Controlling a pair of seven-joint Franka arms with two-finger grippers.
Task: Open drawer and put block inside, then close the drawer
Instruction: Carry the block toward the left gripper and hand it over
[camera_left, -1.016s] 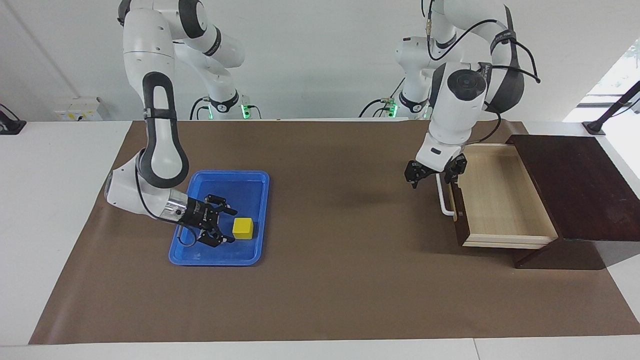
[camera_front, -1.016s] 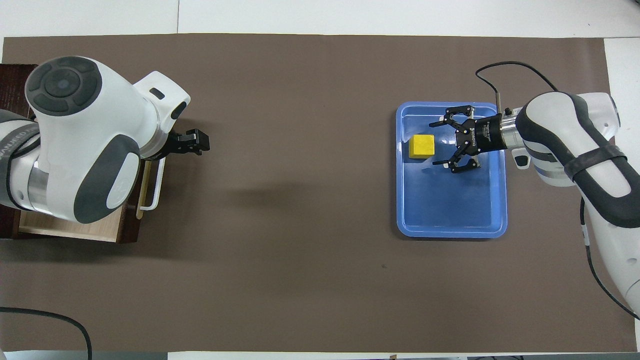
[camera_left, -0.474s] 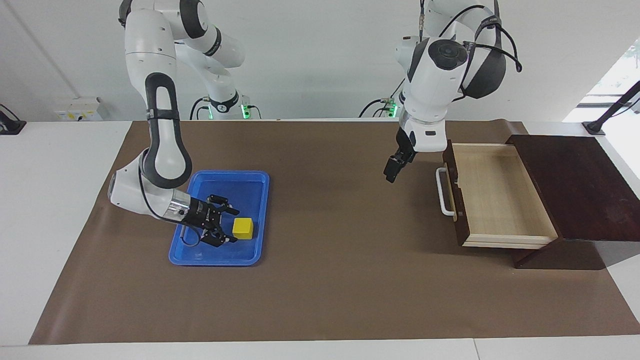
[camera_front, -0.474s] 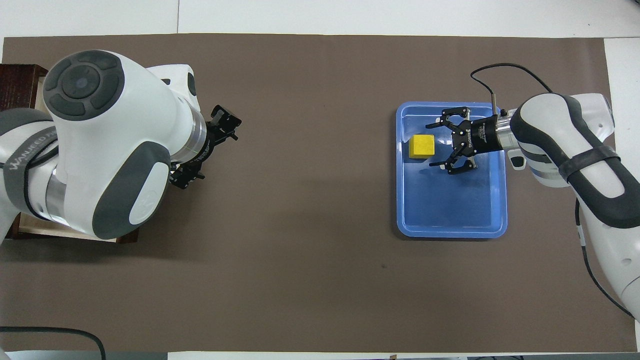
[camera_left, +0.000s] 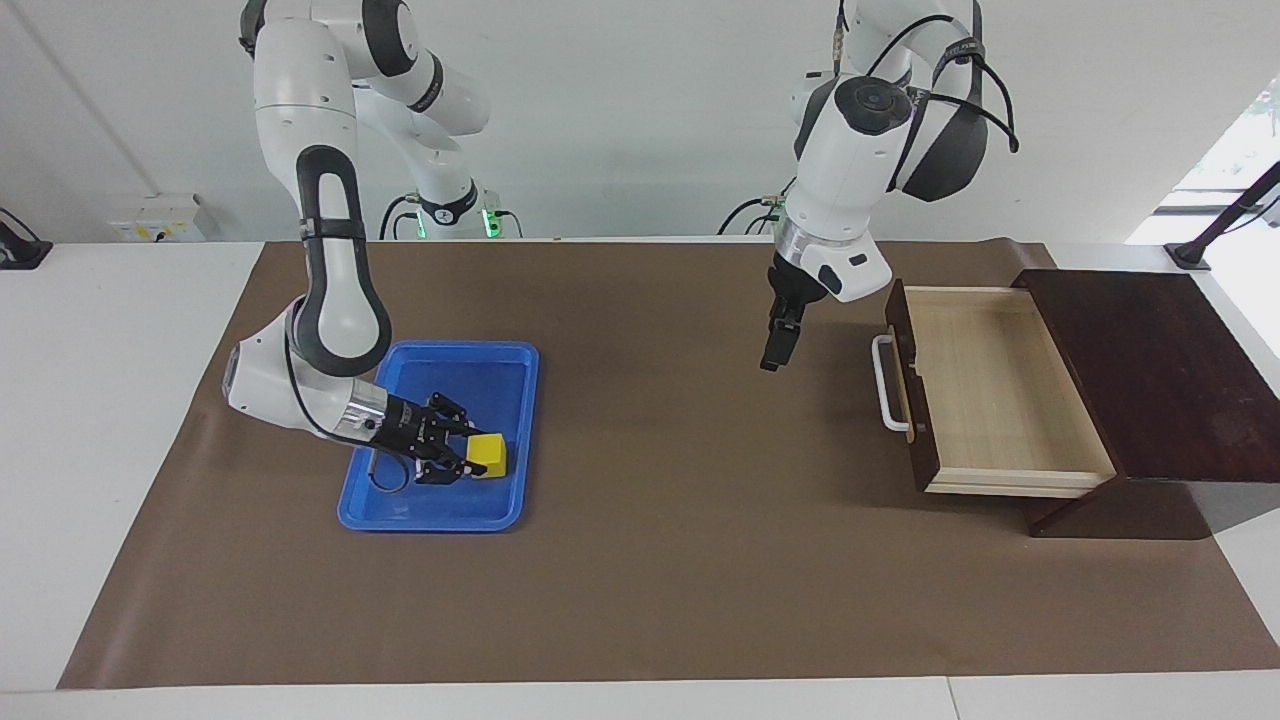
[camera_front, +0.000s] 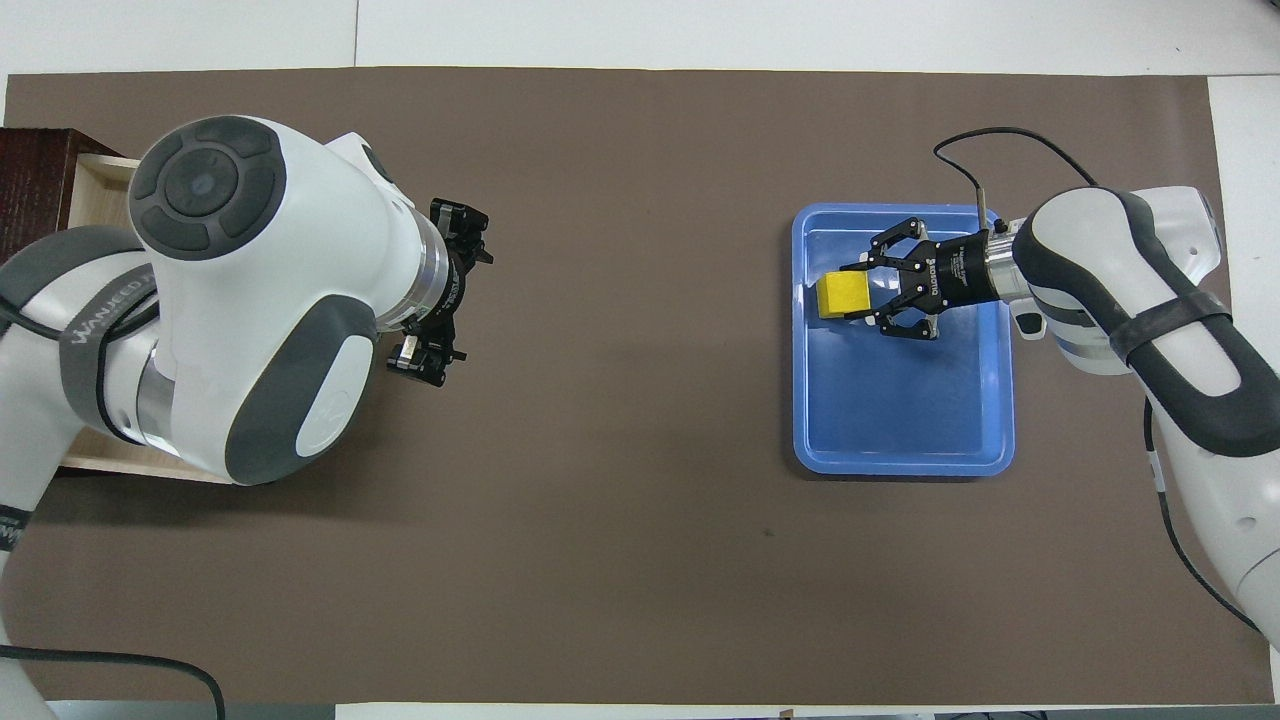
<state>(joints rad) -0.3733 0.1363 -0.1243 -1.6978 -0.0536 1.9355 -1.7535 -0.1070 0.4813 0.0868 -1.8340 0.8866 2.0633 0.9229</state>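
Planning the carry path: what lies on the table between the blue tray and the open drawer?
Nothing rests there; both views show bare brown mat between the blue tray and the drawer. Only the left claw hangs above it.

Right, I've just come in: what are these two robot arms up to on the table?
The right gripper is low in the blue tray, its fingers on either side of the yellow block, which sits on the tray floor. The drawer of the dark cabinet stands open and empty. The left gripper hangs over the brown mat beside the drawer's white handle, holding nothing.
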